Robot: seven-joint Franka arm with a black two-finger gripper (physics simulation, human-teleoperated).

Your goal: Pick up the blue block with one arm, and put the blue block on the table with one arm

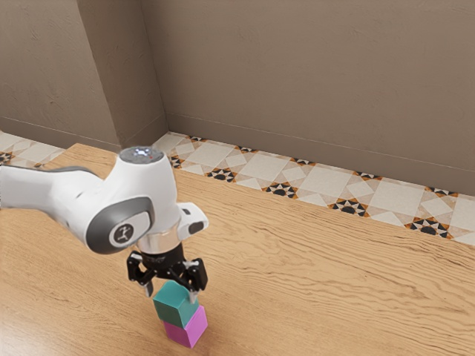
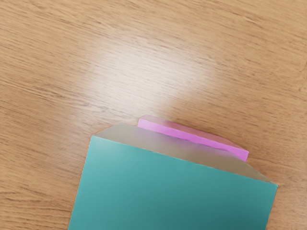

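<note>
My gripper [image 1: 171, 292] is over the blue block, its two fingers spread wide at opposite sides of the block's top. The blue block [image 1: 174, 308], teal in colour, rests on a magenta block [image 1: 191, 328], slightly offset from it. From the hand's camera, the top of the blue block [image 2: 175, 189] lies large and close under the hand, and a strip of the magenta block [image 2: 192, 137] sticks out beneath one edge. Whether the finger pads touch the block cannot be told.
The wooden table [image 1: 326, 274] extends around the stack and toward the exterior view's right. Beyond its far edge are a patterned tile floor [image 1: 319, 182] and a brown wall [image 1: 312, 74].
</note>
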